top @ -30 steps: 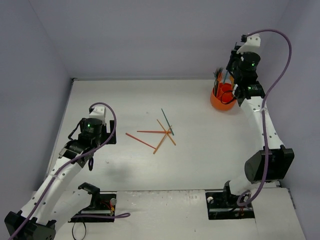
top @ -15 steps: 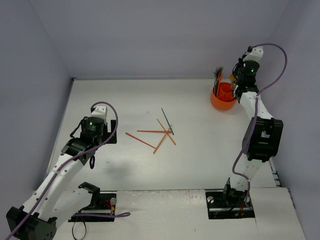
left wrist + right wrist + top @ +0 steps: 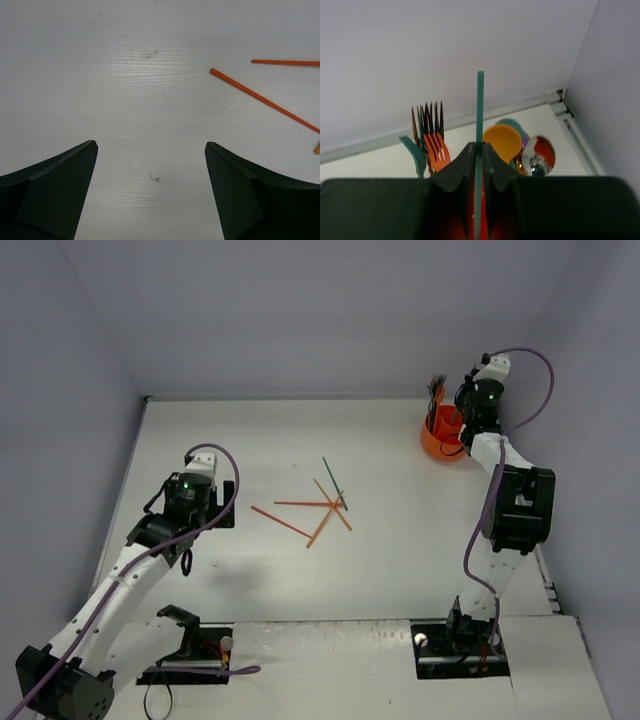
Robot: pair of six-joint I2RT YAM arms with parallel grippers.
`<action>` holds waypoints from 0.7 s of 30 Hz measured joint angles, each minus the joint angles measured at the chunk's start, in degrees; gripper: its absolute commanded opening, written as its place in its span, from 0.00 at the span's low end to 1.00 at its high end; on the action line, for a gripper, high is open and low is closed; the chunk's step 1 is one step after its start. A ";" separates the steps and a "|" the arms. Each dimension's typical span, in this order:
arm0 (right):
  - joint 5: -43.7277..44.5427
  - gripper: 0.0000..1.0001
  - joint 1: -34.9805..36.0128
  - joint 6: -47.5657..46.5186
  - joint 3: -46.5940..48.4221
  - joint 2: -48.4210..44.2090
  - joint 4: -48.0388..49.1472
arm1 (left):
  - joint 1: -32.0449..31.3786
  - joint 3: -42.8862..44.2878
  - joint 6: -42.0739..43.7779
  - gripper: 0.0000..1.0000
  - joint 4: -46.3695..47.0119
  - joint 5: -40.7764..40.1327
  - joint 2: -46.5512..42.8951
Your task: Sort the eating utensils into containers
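The orange container (image 3: 443,443) stands at the far right of the table with forks (image 3: 432,142) and spoons (image 3: 503,141) upright in it. My right gripper (image 3: 480,148) is just beside it, shut on a thin teal stick (image 3: 480,102) that points straight up between the pads. Several loose sticks, orange (image 3: 282,522) and teal (image 3: 333,478), lie crossed at mid-table. My left gripper (image 3: 151,145) hovers open over bare table just left of them. One orange stick's end (image 3: 215,73) shows ahead of its right finger.
The back wall and the right wall meet close behind the container. The right arm's forearm (image 3: 515,505) rises along the right table edge. Both arm bases (image 3: 460,645) sit at the near edge.
The right wrist has come down to the far-right side of the container, still shut on the teal stick. The left arm has sunk slightly.
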 measured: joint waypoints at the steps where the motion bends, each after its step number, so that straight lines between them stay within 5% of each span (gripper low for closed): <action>1: -0.39 0.20 0.02 0.13 -0.92 0.00 0.04 | -0.02 0.00 0.00 0.87 0.00 0.00 0.00; 12: -3.42 0.42 2.10 -0.40 -7.06 -9.00 -5.93 | -0.02 0.00 0.00 0.87 0.24 0.63 -2.06; 21: -4.03 0.48 14.21 -0.93 -1.31 -21.84 -25.66 | -0.01 0.00 0.00 0.87 0.55 1.20 -3.37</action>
